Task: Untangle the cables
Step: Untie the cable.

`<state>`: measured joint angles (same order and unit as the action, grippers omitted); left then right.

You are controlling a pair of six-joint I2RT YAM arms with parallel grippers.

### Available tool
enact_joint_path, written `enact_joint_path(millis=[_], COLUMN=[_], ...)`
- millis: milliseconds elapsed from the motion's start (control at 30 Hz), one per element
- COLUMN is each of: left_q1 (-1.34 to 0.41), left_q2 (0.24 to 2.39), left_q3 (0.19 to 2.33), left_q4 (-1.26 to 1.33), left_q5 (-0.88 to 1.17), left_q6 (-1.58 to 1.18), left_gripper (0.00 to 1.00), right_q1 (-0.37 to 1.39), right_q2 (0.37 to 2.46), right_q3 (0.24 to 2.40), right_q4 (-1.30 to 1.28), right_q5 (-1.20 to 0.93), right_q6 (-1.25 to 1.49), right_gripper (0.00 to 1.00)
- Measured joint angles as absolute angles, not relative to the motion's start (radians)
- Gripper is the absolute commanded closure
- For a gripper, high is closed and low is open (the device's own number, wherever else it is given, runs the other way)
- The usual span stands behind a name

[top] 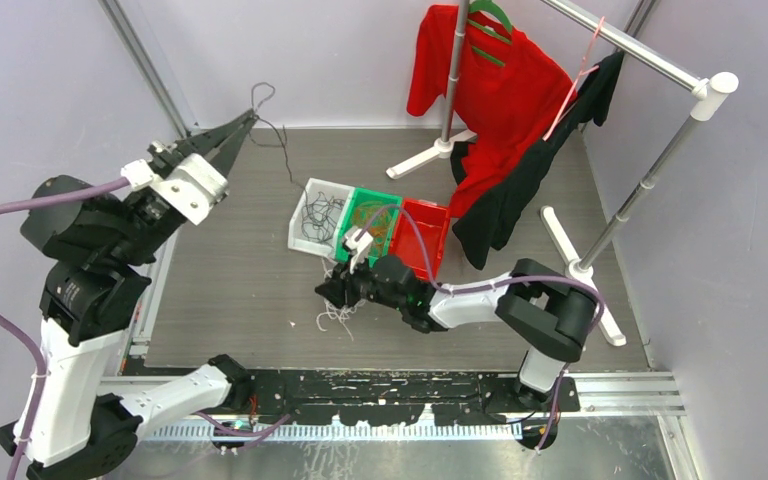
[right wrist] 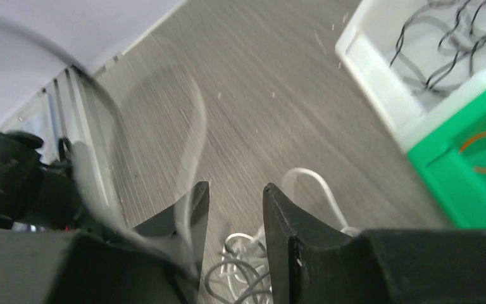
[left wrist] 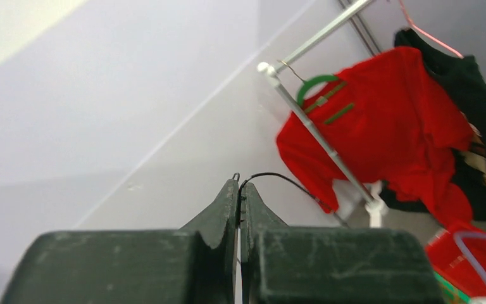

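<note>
The left gripper [top: 250, 120] has its jaws pinched on a black wire [top: 282, 150], far left of the white bin [top: 305, 215]. The right gripper [top: 332, 292], jaws part open just before that bin, should close on one white strand [top: 335, 318] only.

Black on the thin cable [left wrist: 278, 175] at the dark greenish left gripper [left wrist: 238, 190] and on the curly cables [right wrist: 444, 39] in the white bin [right wrist: 380, 88]; orange on the cables [top: 368, 215] in the green bin [right wrist: 455, 171], white on the loose bunch [right wrist: 319, 183] over the grey, finely streaked table [right wrist: 278, 95]. Red on the third bin [top: 440, 215] and the hanging shirt [top: 505, 90], black on the garment [top: 500, 205] beside it, green on the hanger [left wrist: 316, 80]. White with black on the left arm [top: 70, 360] and right arm [top: 470, 305], purple on their hoses [top: 20, 206].
</note>
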<state>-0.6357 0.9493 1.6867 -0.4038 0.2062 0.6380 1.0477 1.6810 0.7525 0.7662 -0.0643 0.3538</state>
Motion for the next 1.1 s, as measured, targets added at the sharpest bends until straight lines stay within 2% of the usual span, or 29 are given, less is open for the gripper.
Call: enact_joint_path(millis=[467,667,767,867,1100], left_q1=[-0.636,-0.636,-0.636,-0.636,-0.636], left_q2=[1.065,1.128,1.106,1.055,0.976], left_q3=[1.903,2.037,2.001,1.888,1.642], left_q4=[-0.137,-0.097,-0.096,-0.096,-0.134], left_q5=[0.134,0.132,0.132,0.132,0.131], left_q6=[0.712,0.737,0.743,0.750,0.751], left_gripper=[1.00,1.00,1.00,1.00,1.00], right_q1=[1.126,1.131,1.131,1.131,1.131], right_q2=[1.811,1.820,1.811,1.747,1.505], right_q3=[0.637,0.611,0.609,0.609,0.645], right_q4=[0.916,0.947,0.942,0.875,0.728], right_q5=[0.033,0.055,0.067,0.078,0.111], right_q6=[0.399,0.408,0.408,0.403,0.360], right_gripper=[0.60,0.51,0.42,0.38,0.36])
